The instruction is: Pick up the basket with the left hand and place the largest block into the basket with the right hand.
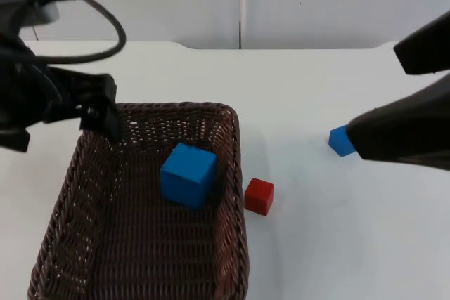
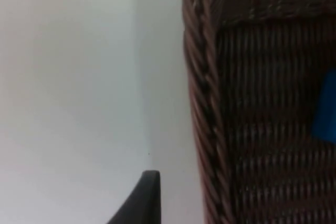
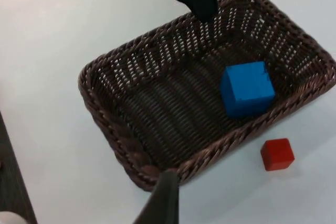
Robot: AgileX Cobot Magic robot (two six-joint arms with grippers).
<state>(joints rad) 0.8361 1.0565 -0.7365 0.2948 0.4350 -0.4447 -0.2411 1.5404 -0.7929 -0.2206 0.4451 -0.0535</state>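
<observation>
Already the big blue block (image 1: pixel 188 174) sits inside the basket (image 1: pixel 232 173).
Top view: your left end effector (image 1: pixel 105 119) is at the basket's far rim, grip unclear. Left wrist: rim beside fingertip. Right wrist: your right end effector (image 3: pixel 163 198) hangs above the surface (image 3: pixel 52 51), block beyond, fingers untellable.
</observation>
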